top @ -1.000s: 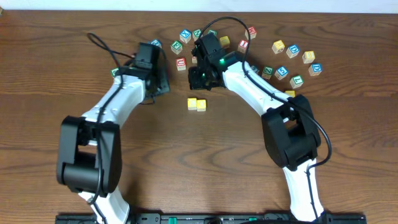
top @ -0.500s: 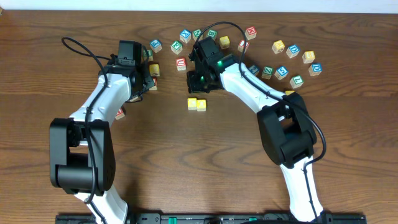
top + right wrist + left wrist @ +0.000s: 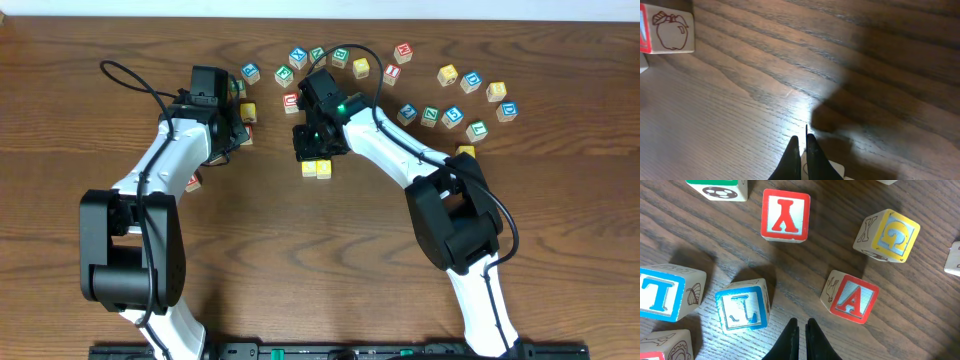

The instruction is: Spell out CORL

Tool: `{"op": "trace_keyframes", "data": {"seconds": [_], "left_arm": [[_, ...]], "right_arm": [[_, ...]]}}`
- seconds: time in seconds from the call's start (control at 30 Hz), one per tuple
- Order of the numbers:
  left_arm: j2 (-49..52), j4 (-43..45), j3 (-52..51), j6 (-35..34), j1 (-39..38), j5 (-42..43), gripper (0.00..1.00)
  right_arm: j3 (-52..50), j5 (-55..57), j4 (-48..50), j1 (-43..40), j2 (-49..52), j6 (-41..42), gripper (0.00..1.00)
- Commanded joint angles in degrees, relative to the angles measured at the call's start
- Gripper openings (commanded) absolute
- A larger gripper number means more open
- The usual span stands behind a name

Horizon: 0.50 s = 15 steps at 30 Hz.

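Left gripper (image 3: 801,329): my fingers are pinched together on nothing, tips over bare wood at the bottom centre of my wrist view.
Beside it: red A block (image 3: 852,297) to the right and blue J block (image 3: 742,305) to the left, both untouched.
Right gripper (image 3: 801,146): clenched and empty, low over the table (image 3: 740,125).
Yellow blocks (image 3: 317,168): two side by side at the centre of the overhead view, just below my right gripper. I can't read their letters.
Other letter blocks (image 3: 447,74): scattered along the top.
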Motion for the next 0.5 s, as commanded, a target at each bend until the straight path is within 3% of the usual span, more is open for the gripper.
{"op": "trace_keyframes", "data": {"seconds": [0.0,0.47], "left_arm": [[-0.6,-0.2,-0.4,-0.7,0.2,-0.9,0.07],[-0.6,-0.8,-0.4,-0.7,0.2,-0.9,0.07]], "right_arm": [[-0.3,1.0,-0.3,0.2,1.5,1.6,0.01],[-0.3,1.0,-0.9,0.2,1.5,1.5,0.01]]}}
